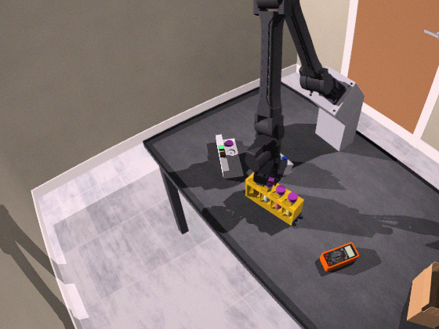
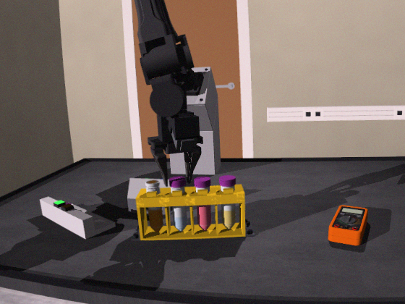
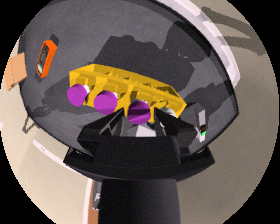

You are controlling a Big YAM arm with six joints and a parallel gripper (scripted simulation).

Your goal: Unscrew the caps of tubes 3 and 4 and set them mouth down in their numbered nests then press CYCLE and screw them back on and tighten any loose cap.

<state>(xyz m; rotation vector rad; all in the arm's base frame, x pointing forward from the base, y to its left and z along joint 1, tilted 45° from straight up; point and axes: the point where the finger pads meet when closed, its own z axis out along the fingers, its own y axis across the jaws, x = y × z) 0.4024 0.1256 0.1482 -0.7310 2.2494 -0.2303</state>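
Observation:
The yellow rack (image 2: pixel 191 211) holds four tubes. In the exterior view the leftmost tube (image 2: pixel 153 187) has no cap, and the other three carry purple caps. My gripper (image 2: pixel 177 178) hangs straight down over the second tube from the left. Its fingers stand open on either side of that tube's purple cap (image 2: pixel 177 182) without clamping it. The wrist view shows this cap (image 3: pixel 139 111) between the fingers. One purple cap (image 1: pixel 228 142) lies in a nest of the white cap tray (image 1: pixel 227 156). A green lamp (image 2: pixel 58 203) on the tray is lit.
The grey key housing (image 1: pixel 287 165) with its blue key (image 1: pixel 284 158) sits just behind the rack, mostly hidden by the arm. An orange multimeter (image 2: pixel 348 224) lies to the right on the table. A cardboard box (image 1: pixel 425 295) stands at the table's corner.

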